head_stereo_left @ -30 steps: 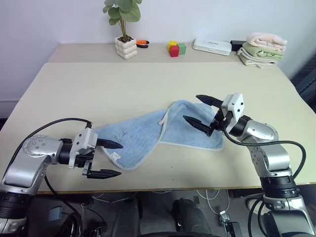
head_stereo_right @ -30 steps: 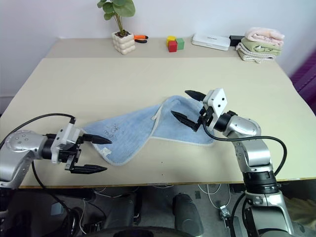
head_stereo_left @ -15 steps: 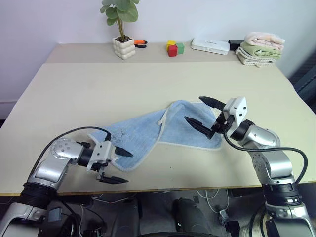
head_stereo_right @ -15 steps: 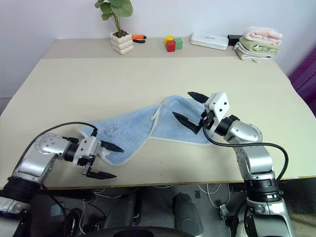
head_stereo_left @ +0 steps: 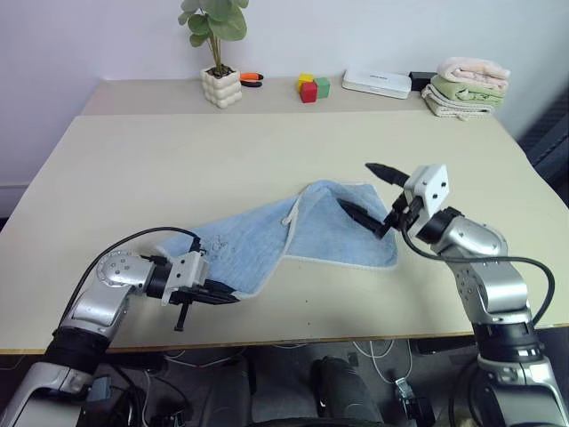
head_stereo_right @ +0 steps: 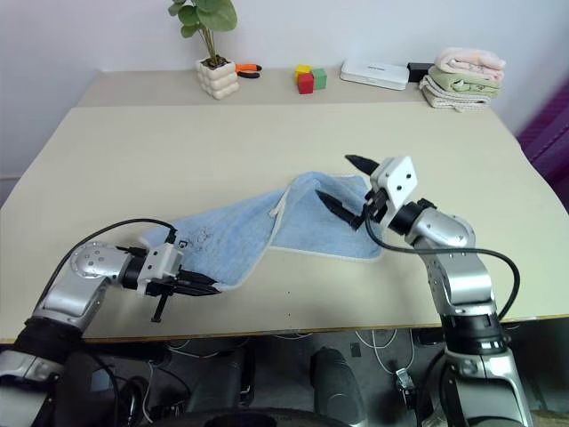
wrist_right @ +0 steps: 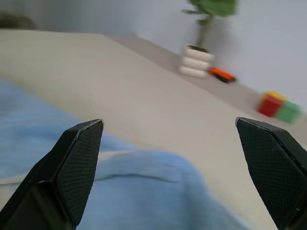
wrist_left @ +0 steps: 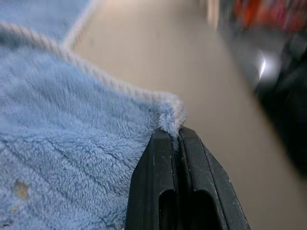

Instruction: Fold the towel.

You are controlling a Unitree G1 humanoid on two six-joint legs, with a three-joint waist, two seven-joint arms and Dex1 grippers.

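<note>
Open a second ago, the left gripper (head_stereo_left: pixel 216 297) now pinches the near corner of the light blue terry-cloth towel (head_stereo_left: pixel 293 236) lying mid-frame on the beige table (head_stereo_left: pixel 178 160), while the right gripper (head_stereo_left: pixel 372 193) hovers spread above its far end, so folding can begin.

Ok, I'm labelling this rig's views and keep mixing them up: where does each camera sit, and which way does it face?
Left eye view, right eye view: on the head, looking forward and down over the table; both arms show, towel between them.
Left wrist view: on the left wrist, looking along the left pincer, shut on the towel's hem.
Right wrist view: on the right wrist, looking between the open right pincer toward the plant.
All views share the towel.
</note>
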